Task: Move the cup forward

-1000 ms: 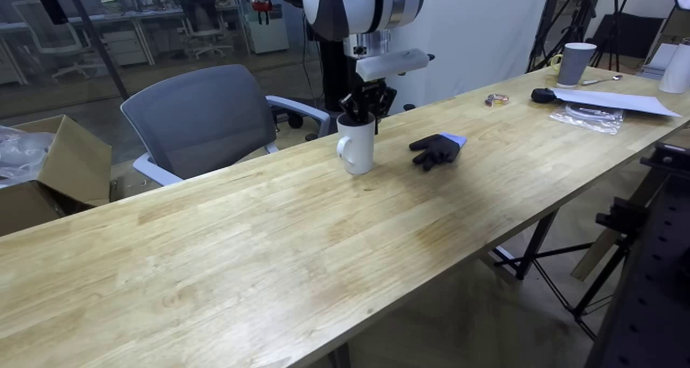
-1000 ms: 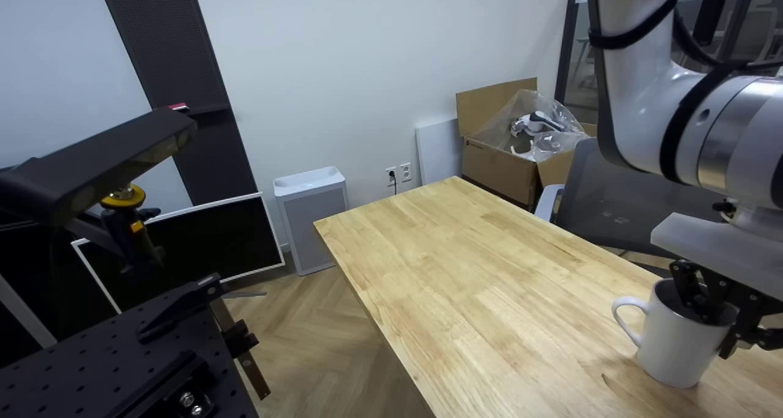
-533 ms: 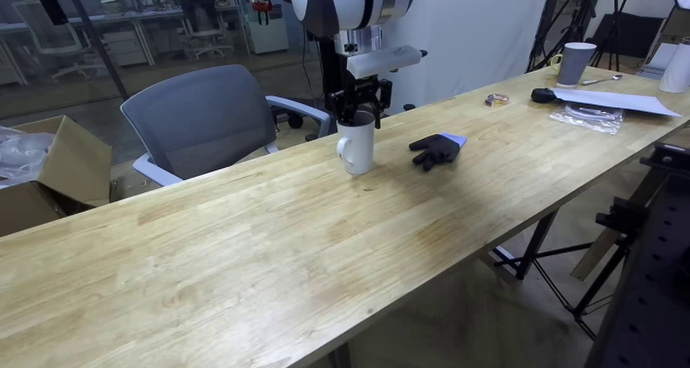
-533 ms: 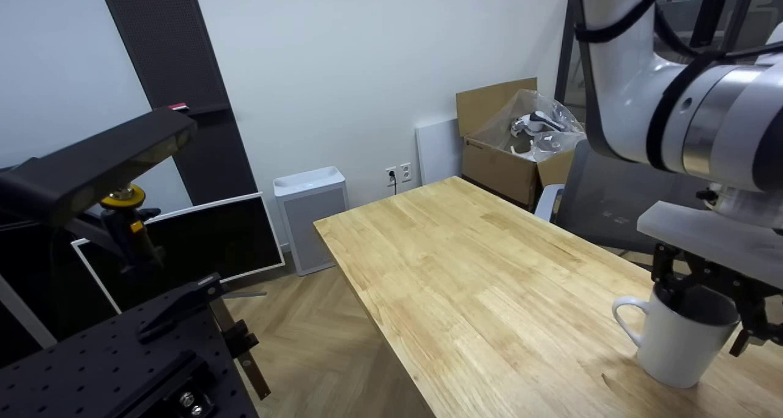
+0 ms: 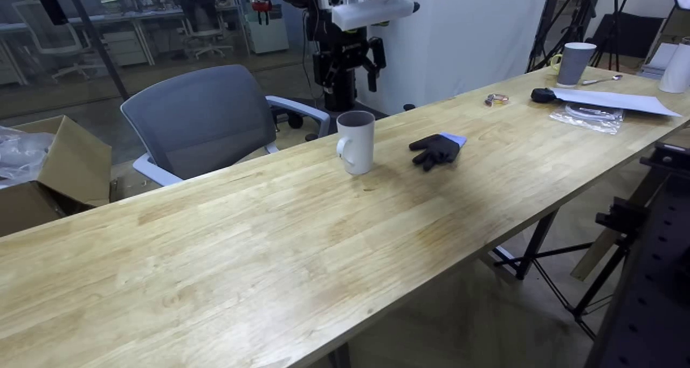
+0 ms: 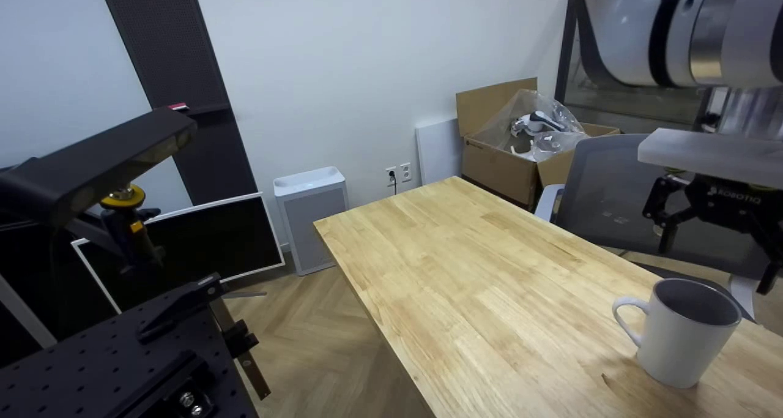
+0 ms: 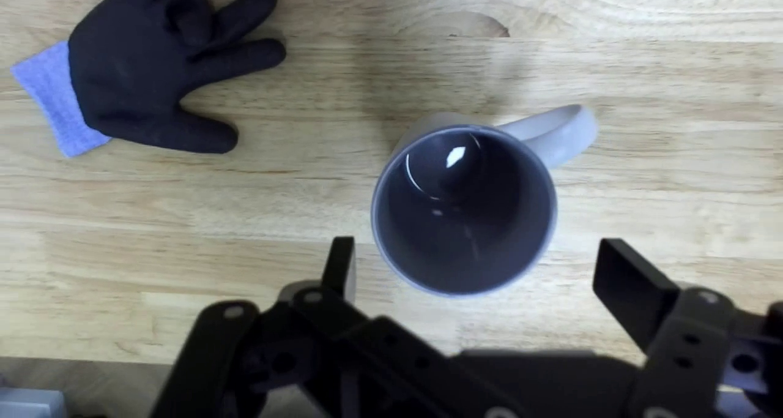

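Observation:
The cup is a white mug with a dark inside, upright on the wooden table in both exterior views (image 5: 357,144) (image 6: 685,338). Its handle points towards the table's long stretch. In an exterior view my gripper (image 6: 717,265) hangs above and a little behind the mug, fingers spread wide and touching nothing. The same gap shows from the front, where the gripper (image 5: 350,90) is clear of the rim. Looking down in the wrist view, I see the mug's interior (image 7: 465,222) ahead of and below the open gripper (image 7: 480,268), its handle at upper right.
A black work glove (image 5: 437,150) lies beside the mug, also seen in the wrist view as a dark glove (image 7: 134,69). Further along stand a grey cup (image 5: 575,66) and a paper sheet (image 5: 614,101). An office chair (image 5: 205,120) is close to the table's edge.
The fingers have spread from their hold at the mug's rim, and the gripper has risen up and away from it. The mug has stayed in place.

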`<action>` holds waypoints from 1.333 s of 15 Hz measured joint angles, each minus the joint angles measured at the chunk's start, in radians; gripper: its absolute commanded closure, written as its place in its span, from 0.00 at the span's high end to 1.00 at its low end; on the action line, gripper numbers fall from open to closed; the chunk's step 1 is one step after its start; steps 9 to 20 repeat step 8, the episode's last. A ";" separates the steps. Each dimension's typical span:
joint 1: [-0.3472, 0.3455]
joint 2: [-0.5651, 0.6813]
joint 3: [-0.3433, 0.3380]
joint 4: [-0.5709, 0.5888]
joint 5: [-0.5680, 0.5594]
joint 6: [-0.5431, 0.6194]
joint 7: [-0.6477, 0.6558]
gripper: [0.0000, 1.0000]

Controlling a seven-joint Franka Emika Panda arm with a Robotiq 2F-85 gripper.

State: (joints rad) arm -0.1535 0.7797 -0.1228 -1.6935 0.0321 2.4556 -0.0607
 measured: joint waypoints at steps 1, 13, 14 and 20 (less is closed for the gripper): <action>0.003 -0.024 0.000 -0.012 -0.005 -0.006 0.000 1.00; 0.010 -0.099 0.002 -0.066 -0.017 -0.018 -0.003 1.00; 0.010 -0.099 0.002 -0.066 -0.017 -0.018 -0.003 1.00; 0.010 -0.099 0.002 -0.066 -0.017 -0.018 -0.003 1.00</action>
